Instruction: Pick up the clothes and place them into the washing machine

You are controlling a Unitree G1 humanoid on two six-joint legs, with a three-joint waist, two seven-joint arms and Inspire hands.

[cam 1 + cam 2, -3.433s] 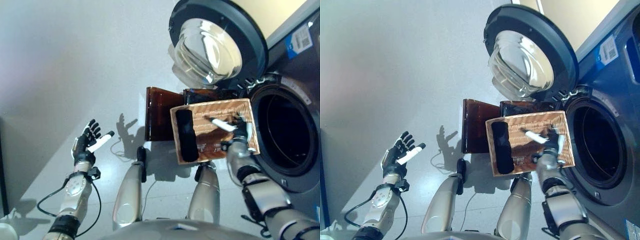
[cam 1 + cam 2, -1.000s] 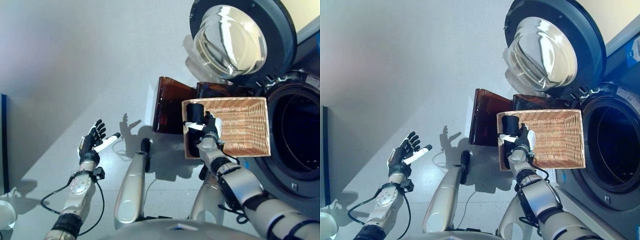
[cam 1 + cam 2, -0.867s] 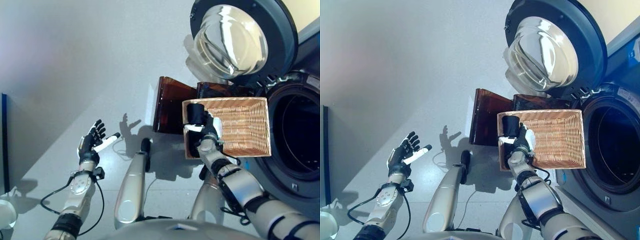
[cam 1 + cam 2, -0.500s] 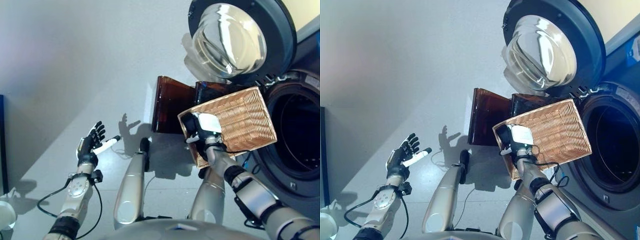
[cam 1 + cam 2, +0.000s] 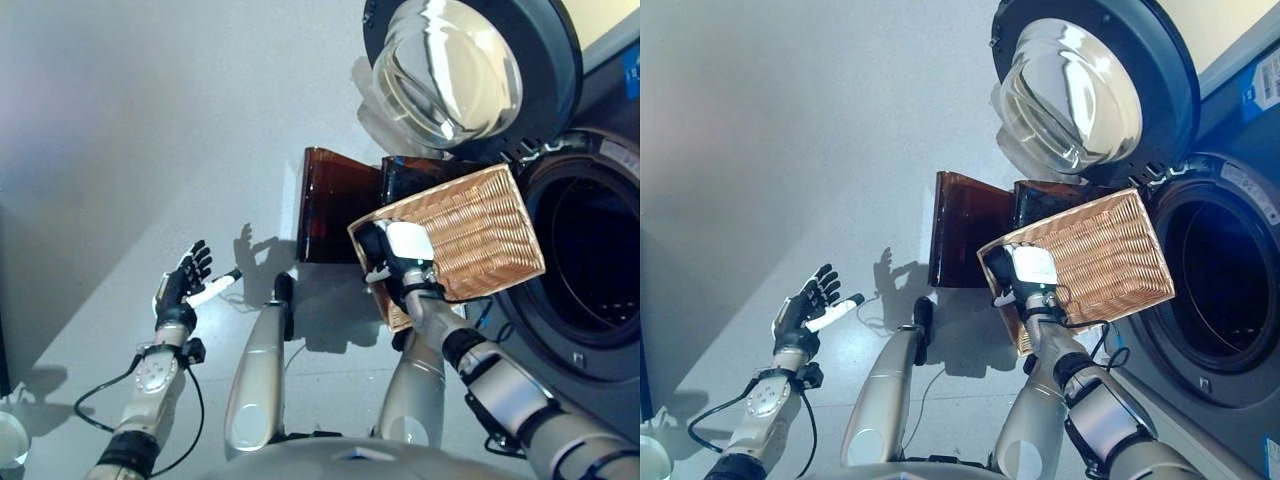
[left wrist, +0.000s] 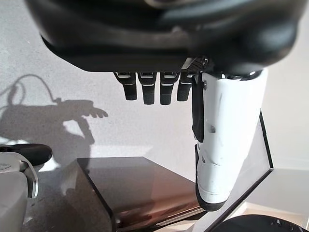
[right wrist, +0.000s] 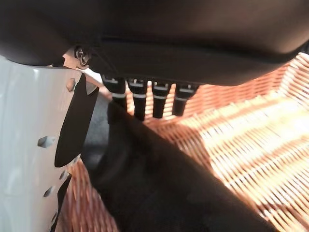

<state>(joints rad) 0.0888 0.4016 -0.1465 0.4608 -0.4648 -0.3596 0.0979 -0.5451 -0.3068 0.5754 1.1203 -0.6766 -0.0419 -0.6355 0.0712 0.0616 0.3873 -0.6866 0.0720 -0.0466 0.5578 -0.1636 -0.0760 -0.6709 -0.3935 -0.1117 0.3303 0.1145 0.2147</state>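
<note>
The shallow wicker basket (image 5: 470, 235) is turned, its far end pointing at the washing machine's open drum (image 5: 595, 255). My right hand (image 5: 405, 255) is open at the basket's left rim, thumb outside and fingers inside. A black piece of clothing (image 7: 159, 188) lies in that end of the basket against my fingers; it also shows beside the hand in the left eye view (image 5: 372, 238). My left hand (image 5: 180, 285) is open and empty, held out over the floor at the far left.
The low dark brown box (image 5: 335, 205) stands under and behind the basket. The machine's round glass door (image 5: 460, 70) hangs open above the basket. Grey floor (image 5: 150, 150) stretches to the left.
My right hand moved from the basket's right side to its left end, still open, and the basket has turned toward the drum. In the last half second the open hand has stayed at the clothing.
</note>
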